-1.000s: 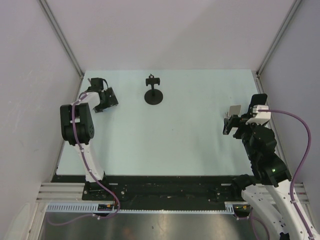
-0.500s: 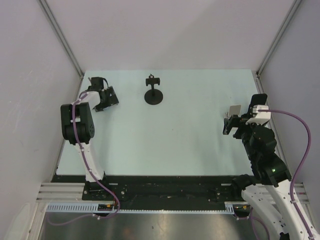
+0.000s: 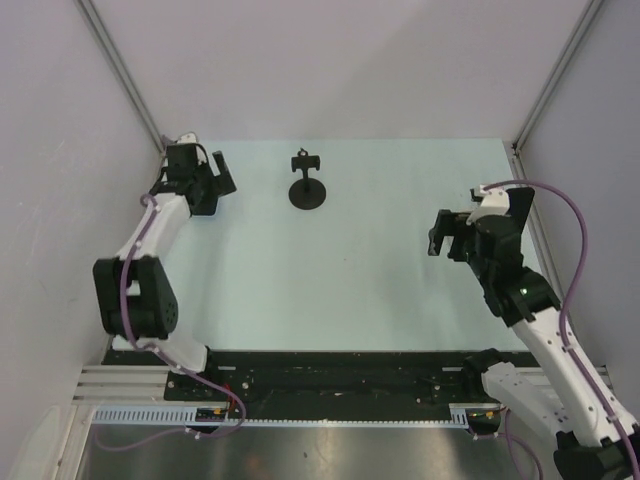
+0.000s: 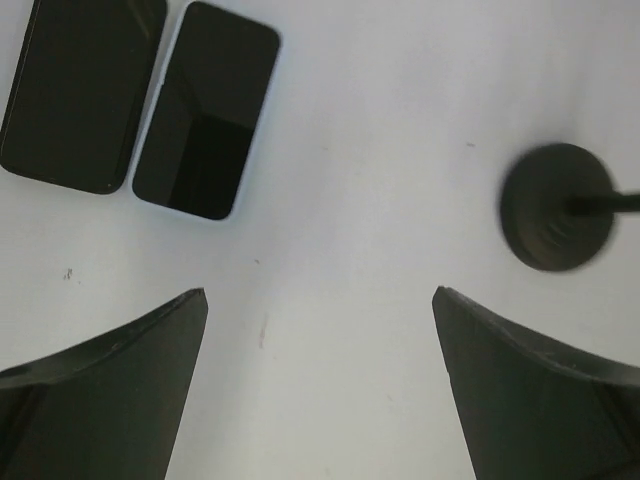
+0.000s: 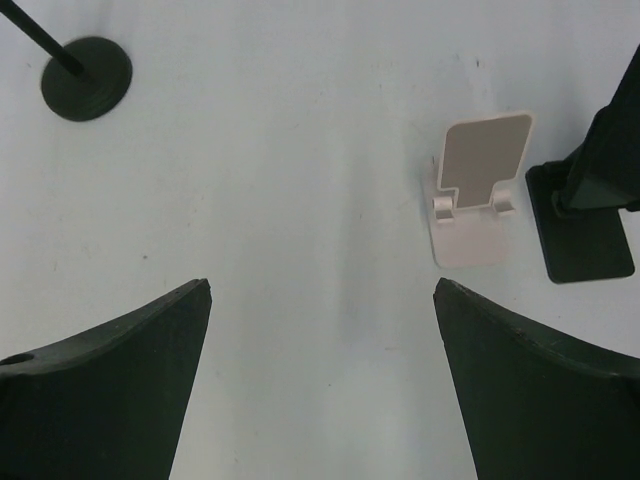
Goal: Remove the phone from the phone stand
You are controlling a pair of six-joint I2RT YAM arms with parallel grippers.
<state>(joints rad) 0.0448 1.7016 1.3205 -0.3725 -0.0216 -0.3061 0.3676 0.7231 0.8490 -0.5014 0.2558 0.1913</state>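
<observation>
Two phones lie flat on the table, side by side in the left wrist view: a black one (image 4: pixel 80 95) and one with a pale rim (image 4: pixel 205 110). My left gripper (image 4: pixel 318 295) is open and empty above the table, short of them; in the top view it (image 3: pixel 205 183) hovers at the far left and hides them. A round-based black pole stand (image 3: pixel 306 186) stands empty at the back middle; its base shows in the left wrist view (image 4: pixel 555 205). My right gripper (image 5: pixel 321 285) is open and empty, left of an empty pale folding phone stand (image 5: pixel 480 190).
A black angular stand (image 5: pixel 585 205) sits right of the folding stand, at the right wrist view's edge. The pole stand's base also shows in the right wrist view (image 5: pixel 85 78). Grey walls enclose the table (image 3: pixel 330 270) on three sides. In the top view my right gripper (image 3: pixel 447 235) covers the folding stand.
The left arm has stretched out and its gripper has moved toward the far-left corner. The right arm has moved slightly forward and left, now covering the pale stand.
</observation>
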